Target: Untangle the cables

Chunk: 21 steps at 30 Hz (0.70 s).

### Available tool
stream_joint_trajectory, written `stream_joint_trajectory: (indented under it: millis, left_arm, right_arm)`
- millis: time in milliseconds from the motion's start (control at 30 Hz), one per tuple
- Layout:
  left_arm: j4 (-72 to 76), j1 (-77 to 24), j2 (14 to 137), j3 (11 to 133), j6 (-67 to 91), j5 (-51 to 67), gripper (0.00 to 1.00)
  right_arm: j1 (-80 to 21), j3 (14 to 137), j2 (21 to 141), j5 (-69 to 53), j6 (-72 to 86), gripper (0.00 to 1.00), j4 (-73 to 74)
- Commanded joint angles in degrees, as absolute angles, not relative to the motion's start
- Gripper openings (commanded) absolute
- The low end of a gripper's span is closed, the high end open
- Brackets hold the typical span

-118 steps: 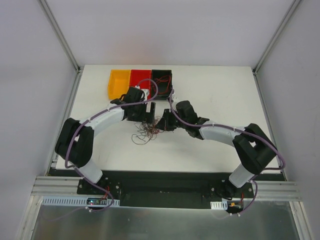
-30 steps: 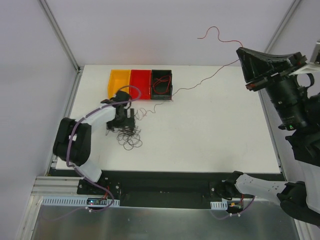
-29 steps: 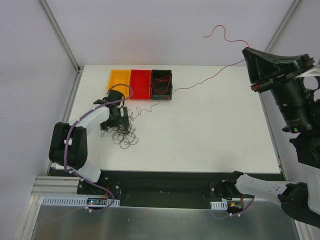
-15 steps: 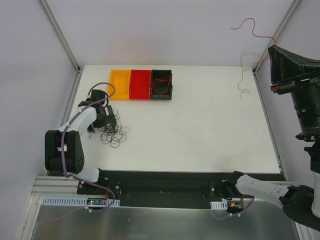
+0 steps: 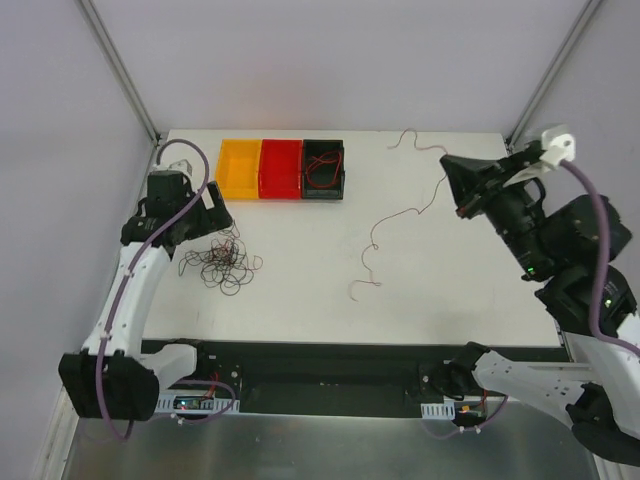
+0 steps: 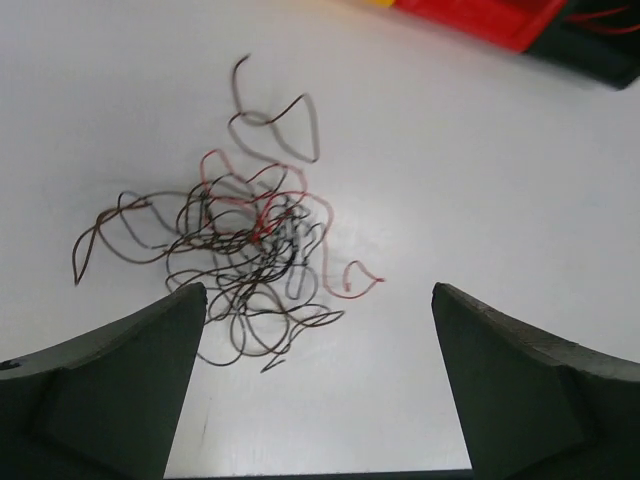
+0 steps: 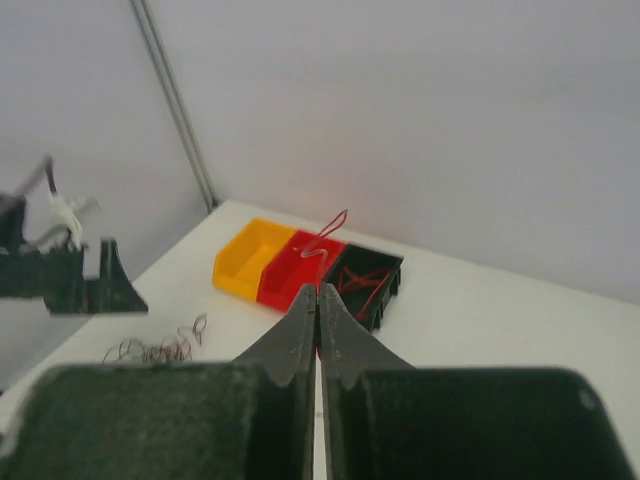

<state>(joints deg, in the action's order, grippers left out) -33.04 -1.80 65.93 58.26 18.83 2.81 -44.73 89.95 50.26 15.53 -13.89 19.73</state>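
- the right gripper (image 7: 318, 292) has its fingers pressed together on a single red cable (image 5: 372, 240). the pinch point itself is hidden between the fingertips, and only a curl of the cable shows above them.
- in the top view this cable runs from the raised right gripper down towards the middle of the table (image 5: 450, 280). where it leaves the surface cannot be made out.
- the tangle of cables (image 6: 235, 255), black, brown and dark red, lies near the left edge of the table. single strands cannot be followed through it.
- the left gripper (image 6: 317, 292) has its fingers spread wide with nothing between them. it is above the tangle, well clear of the table.
- the right arm's far end is cut off at the frame edge in the top view.
- the surface is plain white, with pale walls (image 5: 300, 60) and metal posts (image 5: 120, 70) at the far corners.
- an orange bin (image 5: 240, 168), a red bin (image 5: 281, 168) and a black bin (image 5: 343, 170) stand side by side at the far edge, left of centre. red wires lie in the black one.
- the right side of the table carries only the single cable.
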Motion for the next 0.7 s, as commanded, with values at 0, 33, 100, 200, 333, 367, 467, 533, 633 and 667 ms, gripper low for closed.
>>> stream_joint_trajectory:
  millis: [0, 33, 100, 200, 333, 367, 467, 533, 633, 667]
  left_arm:
    - [-28.76, -1.84, 58.11, 61.87, 20.47, 14.47, 0.93]
    - [-26.65, -2.11, 57.49, 62.22, 21.61, 16.94, 0.92]
    - [-23.57, -3.59, 58.00, 63.19, 23.37, 20.47, 0.92]
    - [-21.97, -7.72, 63.69, 68.45, 23.21, 21.88, 0.95]
    - [-21.27, -11.85, 70.21, 74.17, 22.77, 22.41, 0.98]
    - [-20.92, -12.74, 71.53, 74.96, 22.33, 22.24, 0.98]
    - [-20.30, -14.41, 74.35, 75.06, 20.14, 23.29, 0.98]
    - [-20.04, -14.94, 74.62, 72.79, 18.20, 22.59, 0.98]
    - [-18.90, -15.12, 74.44, 68.48, 16.53, 21.80, 0.98]
    - [-18.72, -15.64, 74.70, 67.51, 16.18, 21.54, 0.99]
  right_arm:
    - [-44.65, 80.27, 46.15, 9.43, -7.57, 0.00, 20.74]
    - [-44.65, 77.72, 45.97, 3.92, -7.21, 0.00, 20.57]
    - [-44.65, 71.40, 46.40, -5.23, -6.42, 0.00, 17.77]
    - [-44.65, 62.07, 48.33, -10.98, -3.00, 0.00, 13.81]
    - [-44.65, 55.30, 53.16, -11.25, 1.91, 0.00, 12.49]
    - [-44.65, 53.98, 54.57, -11.25, 3.06, 0.00, 11.70]
    - [-44.74, 49.58, 58.87, -10.29, 7.45, 0.00, 8.01]
    - [-44.74, 47.29, 61.51, -12.20, 10.27, 0.00, 3.71]
    - [-44.65, 48.07, 65.73, -13.19, 14.05, 0.00, 1.15]
    - [-44.65, 48.77, 67.13, -12.49, 15.11, 0.00, 1.06]
